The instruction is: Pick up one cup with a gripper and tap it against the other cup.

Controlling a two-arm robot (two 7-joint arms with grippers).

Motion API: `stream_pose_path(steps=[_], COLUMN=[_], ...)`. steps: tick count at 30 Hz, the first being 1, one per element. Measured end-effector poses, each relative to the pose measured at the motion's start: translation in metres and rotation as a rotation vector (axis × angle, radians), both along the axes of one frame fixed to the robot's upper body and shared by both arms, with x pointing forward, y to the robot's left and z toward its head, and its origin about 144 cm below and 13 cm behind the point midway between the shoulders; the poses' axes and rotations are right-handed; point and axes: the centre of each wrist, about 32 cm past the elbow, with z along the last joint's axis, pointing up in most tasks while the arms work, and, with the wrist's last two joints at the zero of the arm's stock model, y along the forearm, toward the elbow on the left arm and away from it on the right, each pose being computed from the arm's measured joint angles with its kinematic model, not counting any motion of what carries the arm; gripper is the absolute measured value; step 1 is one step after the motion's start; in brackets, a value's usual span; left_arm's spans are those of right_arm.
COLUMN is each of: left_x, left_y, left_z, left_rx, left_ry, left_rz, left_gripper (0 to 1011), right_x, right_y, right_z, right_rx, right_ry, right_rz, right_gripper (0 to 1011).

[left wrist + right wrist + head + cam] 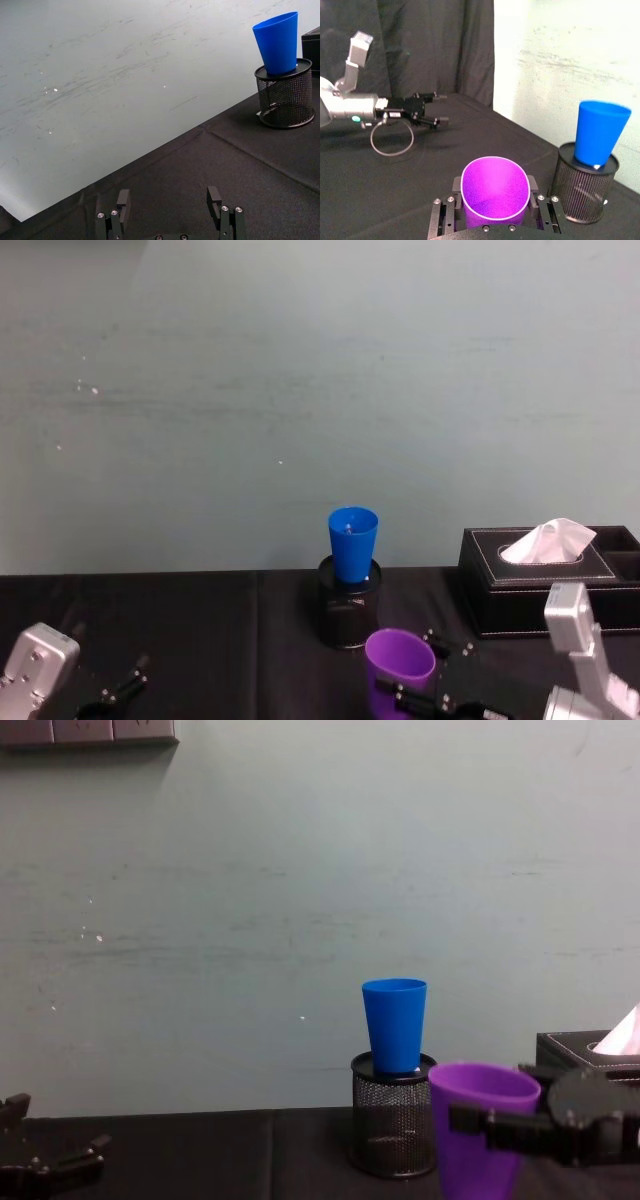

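Head view: the purple cup is being clasped by the right gripper — the blue cup is being propped on a mesh holder just beyond it. Left wrist view: the left gripper is being held wide.

Right end effector low, clamped on purple cup; left end effector low, jaws apart, idle.

The right hand grips the purple cup (blue cup on mesh holder beyond).
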Motion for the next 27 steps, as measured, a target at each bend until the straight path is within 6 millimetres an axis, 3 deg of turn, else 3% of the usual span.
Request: stream_pose_path(steps=[15,27], left_x=[0.000,0.000], left_y=[0.000,0.000], left_z=[0.000,0.000], left_rx=[0.000,0.000], left_ry=[0.000,0.000], left_rz=[0.000,0.000], left_gripper=[1000,1000], right_x=[0.016,0.026], right_y=[0.000,0.001], right_z=[0.064,0.087], right_rx=[-0.055,-0.087], right_ry=[0.020,0.015], right_rz=[0.071,0.089], right_gripper=[733,733])
